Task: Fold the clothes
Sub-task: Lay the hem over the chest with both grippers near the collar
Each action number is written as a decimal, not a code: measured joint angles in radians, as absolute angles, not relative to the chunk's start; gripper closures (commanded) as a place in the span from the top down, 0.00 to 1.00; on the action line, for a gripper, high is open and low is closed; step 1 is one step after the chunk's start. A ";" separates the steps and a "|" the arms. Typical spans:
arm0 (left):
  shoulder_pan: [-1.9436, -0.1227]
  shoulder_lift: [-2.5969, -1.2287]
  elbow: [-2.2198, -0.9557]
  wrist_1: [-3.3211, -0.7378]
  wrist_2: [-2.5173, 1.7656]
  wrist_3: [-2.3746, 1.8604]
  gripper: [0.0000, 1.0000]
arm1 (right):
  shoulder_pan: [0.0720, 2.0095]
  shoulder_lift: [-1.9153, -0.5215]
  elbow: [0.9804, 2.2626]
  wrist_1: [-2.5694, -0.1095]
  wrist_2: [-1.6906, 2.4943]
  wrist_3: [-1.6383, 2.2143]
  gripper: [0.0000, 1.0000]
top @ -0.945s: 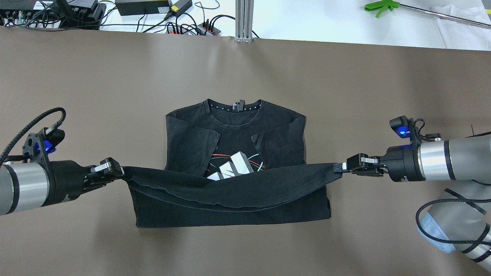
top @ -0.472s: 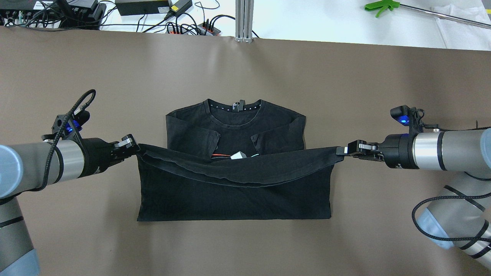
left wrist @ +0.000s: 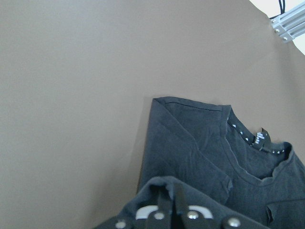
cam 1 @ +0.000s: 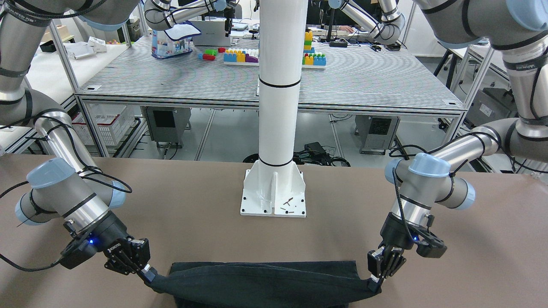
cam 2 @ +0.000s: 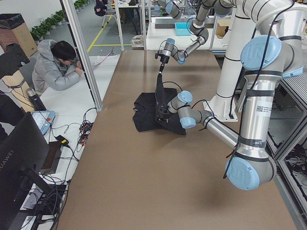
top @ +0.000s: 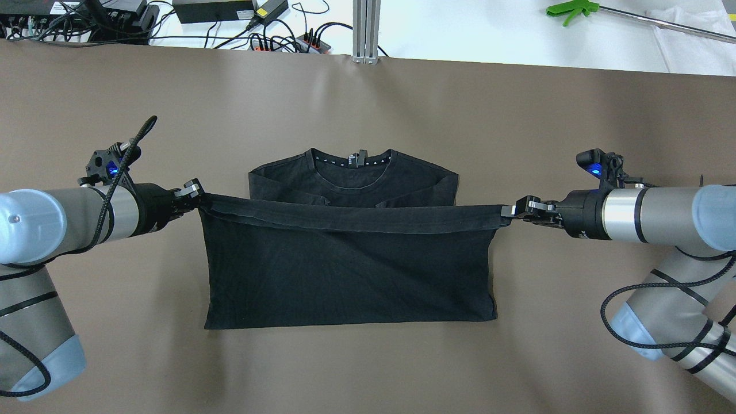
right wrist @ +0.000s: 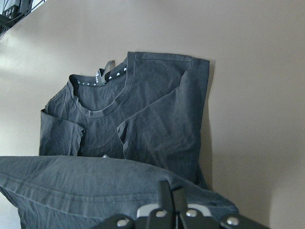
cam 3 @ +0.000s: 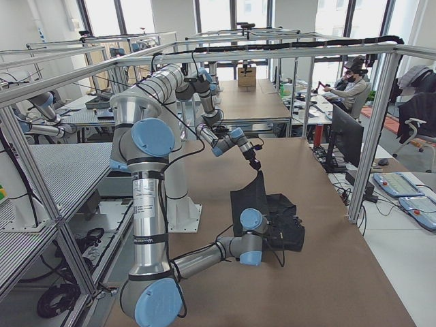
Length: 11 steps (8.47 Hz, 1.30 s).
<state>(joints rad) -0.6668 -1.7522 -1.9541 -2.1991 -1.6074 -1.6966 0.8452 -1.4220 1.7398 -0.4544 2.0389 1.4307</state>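
The clothes are one black T-shirt (top: 345,270) lying flat on the brown table, collar (top: 351,163) at the far side, sleeves tucked inward. Its near hem is raised and stretched taut as a band across the chest. My left gripper (top: 195,196) is shut on the hem's left corner and my right gripper (top: 509,210) is shut on the right corner. From the front, the hem (cam 1: 265,282) hangs between the left gripper (cam 1: 376,282) and the right gripper (cam 1: 147,273). Both wrist views show pinched fabric at the left gripper (left wrist: 169,200) and the right gripper (right wrist: 167,195).
The white robot column (cam 1: 274,192) stands behind the shirt. Beyond the table's far edge are cables and power supplies (top: 230,23), an aluminium post (top: 366,29) and a green tool (top: 569,10). A person (cam 2: 57,67) sits off the table's far side.
Both grippers have carried the hem away from the robot, toward the collar. The folded layer now covers the chest print and most of the tucked sleeves.
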 measured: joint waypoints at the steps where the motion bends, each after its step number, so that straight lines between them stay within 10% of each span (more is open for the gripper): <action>1: -0.680 -1.764 -1.925 -2.200 -1.608 -1.684 0.00 | 0.845 -1.413 1.717 -0.455 2.017 1.429 0.00; 11: -0.720 -1.874 -1.836 -2.191 -1.615 -1.666 0.00 | 0.855 -1.285 1.677 -0.557 1.965 1.430 0.00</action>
